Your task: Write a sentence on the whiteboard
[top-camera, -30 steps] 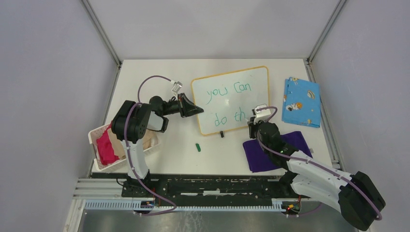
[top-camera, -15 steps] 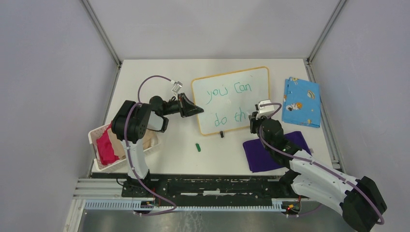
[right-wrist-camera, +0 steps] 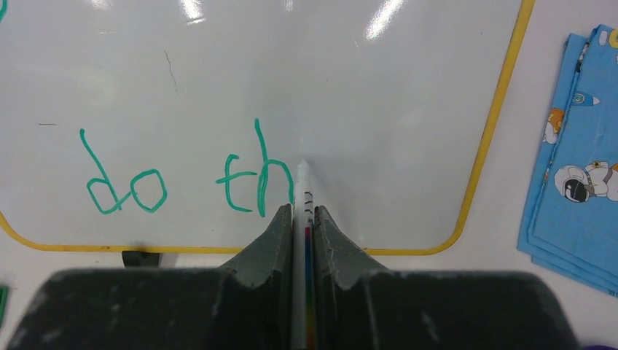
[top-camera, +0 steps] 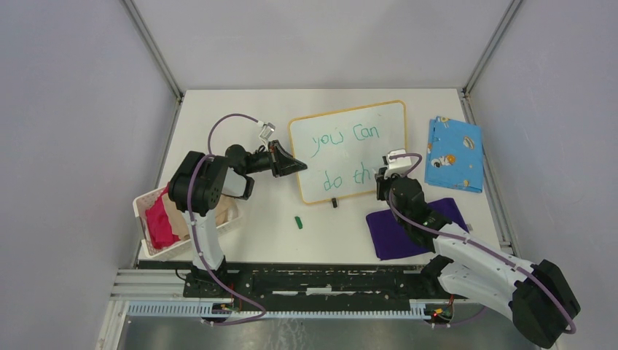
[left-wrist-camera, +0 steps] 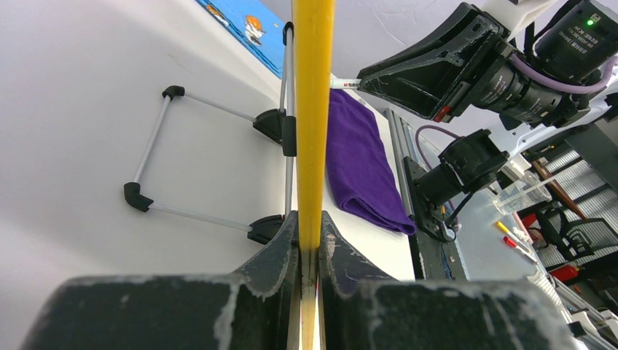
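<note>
The whiteboard point(top-camera: 364, 153), yellow-rimmed, stands tilted on a wire stand. On it the green sentence point(top-camera: 321, 143) reads "you can" above "do th" point(right-wrist-camera: 259, 179). My left gripper point(top-camera: 297, 166) is shut on the board's left edge; in the left wrist view the yellow rim point(left-wrist-camera: 313, 109) runs up from between the jaws of the left gripper point(left-wrist-camera: 310, 230). My right gripper point(right-wrist-camera: 303, 215) is shut on a white marker point(right-wrist-camera: 302, 186), whose tip touches the board just right of the "h". From above, the right gripper point(top-camera: 382, 181) is at the board's lower right.
A green marker cap point(top-camera: 298, 222) lies in front of the board. A purple cloth point(top-camera: 408, 230) lies under the right arm, and a blue patterned cloth point(top-camera: 453, 154) at the right. A white basket point(top-camera: 143, 208) with pink cloth stands at the left edge.
The right gripper with the marker has shifted a little up along the board. The left gripper and the board have not moved.
</note>
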### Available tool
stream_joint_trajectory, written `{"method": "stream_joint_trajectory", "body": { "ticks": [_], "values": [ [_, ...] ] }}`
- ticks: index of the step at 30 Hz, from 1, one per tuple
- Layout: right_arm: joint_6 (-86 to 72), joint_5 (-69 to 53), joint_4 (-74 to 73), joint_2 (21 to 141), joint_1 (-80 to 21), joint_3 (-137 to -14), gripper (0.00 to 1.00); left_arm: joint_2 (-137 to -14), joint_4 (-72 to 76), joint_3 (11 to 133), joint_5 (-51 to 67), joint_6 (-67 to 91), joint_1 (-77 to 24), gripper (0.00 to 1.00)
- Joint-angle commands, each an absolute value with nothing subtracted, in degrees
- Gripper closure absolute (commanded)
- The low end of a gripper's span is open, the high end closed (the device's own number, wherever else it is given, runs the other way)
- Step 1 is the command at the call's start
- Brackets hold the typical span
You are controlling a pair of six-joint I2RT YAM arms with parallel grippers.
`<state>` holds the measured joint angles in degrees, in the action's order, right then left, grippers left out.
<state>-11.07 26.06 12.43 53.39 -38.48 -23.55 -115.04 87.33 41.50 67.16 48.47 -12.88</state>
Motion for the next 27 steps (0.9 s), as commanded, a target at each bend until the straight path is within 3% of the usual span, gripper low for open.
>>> {"method": "stream_joint_trajectory", "body": {
  "ticks": [1, 27],
  "values": [
    [-11.0, 27.2, 15.6, 53.8, -38.1, -23.8, 1.00, -116.5, 88.5, 42.2, 70.0, 48.8, -14.0, 0.98],
    [-13.2, 26.5, 13.5, 50.1, -38.0, -18.4, 1.00, -116.4, 88.4, 42.1, 69.9, 48.8, -14.0, 0.98]
  ]
}}
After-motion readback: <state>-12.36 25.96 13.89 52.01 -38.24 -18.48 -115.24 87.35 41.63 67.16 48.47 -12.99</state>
